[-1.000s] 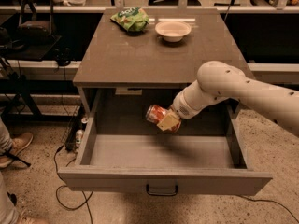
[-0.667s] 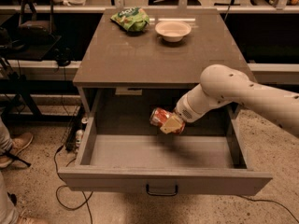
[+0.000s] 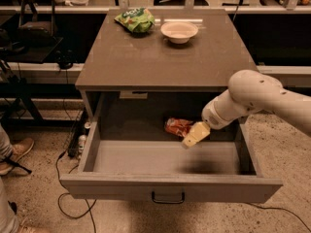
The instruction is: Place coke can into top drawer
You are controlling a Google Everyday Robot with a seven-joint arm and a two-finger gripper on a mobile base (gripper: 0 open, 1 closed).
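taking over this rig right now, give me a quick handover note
Gripper: low inside the open top drawer, toward its back right, with the coke can right against its left side. It is not holding the can.
Done: drawer is pulled out and the can is within it, near the back.
Left: lift the arm out.
Green snack bag and bowl sit on the cabinet top.

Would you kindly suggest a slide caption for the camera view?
Robot hand beside the coke can, low inside the open top drawer; bowl and snack bag on the tabletop.
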